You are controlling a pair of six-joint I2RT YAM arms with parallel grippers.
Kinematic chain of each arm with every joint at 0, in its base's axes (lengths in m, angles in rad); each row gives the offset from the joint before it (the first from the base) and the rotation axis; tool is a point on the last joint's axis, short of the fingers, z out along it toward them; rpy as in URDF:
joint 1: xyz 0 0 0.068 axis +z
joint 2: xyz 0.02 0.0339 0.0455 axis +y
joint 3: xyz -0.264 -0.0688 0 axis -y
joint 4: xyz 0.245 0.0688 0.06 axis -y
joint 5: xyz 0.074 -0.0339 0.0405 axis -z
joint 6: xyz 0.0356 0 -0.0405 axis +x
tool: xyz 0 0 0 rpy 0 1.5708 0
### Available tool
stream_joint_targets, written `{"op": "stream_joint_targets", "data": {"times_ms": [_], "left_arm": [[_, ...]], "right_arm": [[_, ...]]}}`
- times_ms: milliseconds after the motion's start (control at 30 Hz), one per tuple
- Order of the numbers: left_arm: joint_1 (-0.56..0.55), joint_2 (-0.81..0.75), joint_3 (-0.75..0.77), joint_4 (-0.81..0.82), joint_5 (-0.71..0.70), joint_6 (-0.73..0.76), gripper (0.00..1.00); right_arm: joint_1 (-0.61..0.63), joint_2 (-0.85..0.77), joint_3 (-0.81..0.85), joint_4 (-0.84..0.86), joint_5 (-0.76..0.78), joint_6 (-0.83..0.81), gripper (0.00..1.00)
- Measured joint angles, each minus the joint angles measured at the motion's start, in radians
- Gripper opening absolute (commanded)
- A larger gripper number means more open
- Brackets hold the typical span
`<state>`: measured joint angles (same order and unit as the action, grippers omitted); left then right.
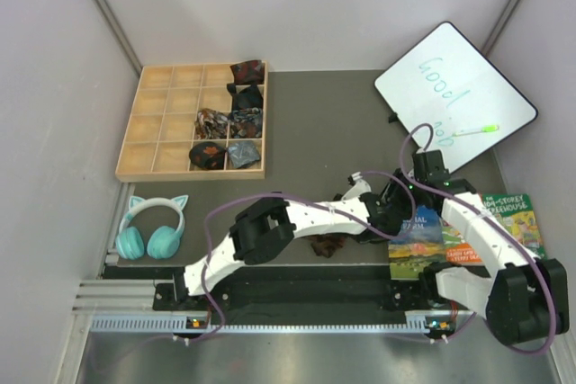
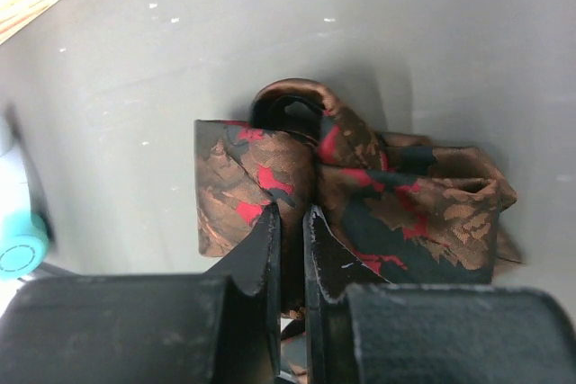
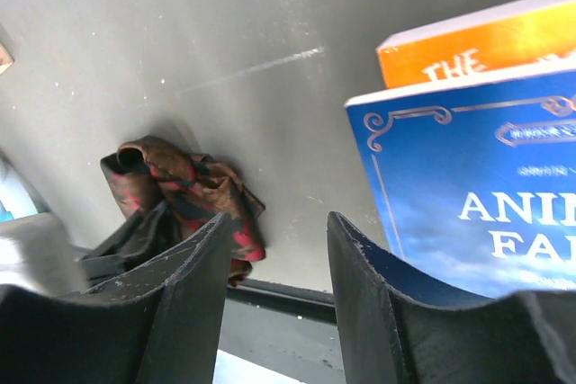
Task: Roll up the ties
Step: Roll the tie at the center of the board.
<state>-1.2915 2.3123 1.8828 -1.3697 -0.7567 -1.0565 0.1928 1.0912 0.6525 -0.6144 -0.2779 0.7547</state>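
A brown-black tie with red and rust print lies bunched in a loose roll on the grey table, near its front edge. My left gripper is shut on a fold of it from the near side; in the top view the left gripper is at the bundle, hidden beneath its own arm. My right gripper is open and empty, held above the table right of the tie, and shows in the top view. Several rolled ties fill compartments of a wooden tray.
Teal cat-ear headphones lie at the left front. A whiteboard with a green marker leans at the back right. Books lie at the right, close beside my right gripper; the blue book is nearest.
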Motion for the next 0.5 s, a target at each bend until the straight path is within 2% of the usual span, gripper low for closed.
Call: {"op": "stream_joint_targets", "data": {"times_ms": [100, 167, 267, 300, 333, 433, 500], "left_arm": [[-0.011, 0.047, 0.06, -0.01, -0.002, 0.008, 0.0], [-0.012, 0.067, 0.087, -0.021, -0.004, 0.012, 0.04], [-0.013, 0.079, 0.097, -0.03, -0.006, 0.016, 0.16], [-0.013, 0.082, 0.1, -0.032, -0.007, 0.016, 0.28], [-0.013, 0.083, 0.1, -0.034, -0.008, 0.018, 0.47], [-0.013, 0.082, 0.101, -0.052, -0.021, 0.029, 0.73], [-0.013, 0.072, 0.101, -0.077, -0.037, 0.035, 0.78]], "right_arm": [[-0.005, -0.027, 0.0, -0.021, 0.018, 0.008, 0.48], [-0.007, -0.042, 0.0, -0.029, 0.022, 0.009, 0.49], [-0.008, -0.052, 0.0, -0.032, 0.018, 0.008, 0.51], [-0.008, -0.053, 0.0, -0.032, 0.014, 0.009, 0.52], [-0.008, -0.055, -0.003, -0.029, 0.008, 0.008, 0.52], [-0.008, -0.06, -0.021, -0.018, -0.016, 0.01, 0.52], [-0.008, -0.066, -0.047, 0.006, -0.047, 0.019, 0.51]]}}
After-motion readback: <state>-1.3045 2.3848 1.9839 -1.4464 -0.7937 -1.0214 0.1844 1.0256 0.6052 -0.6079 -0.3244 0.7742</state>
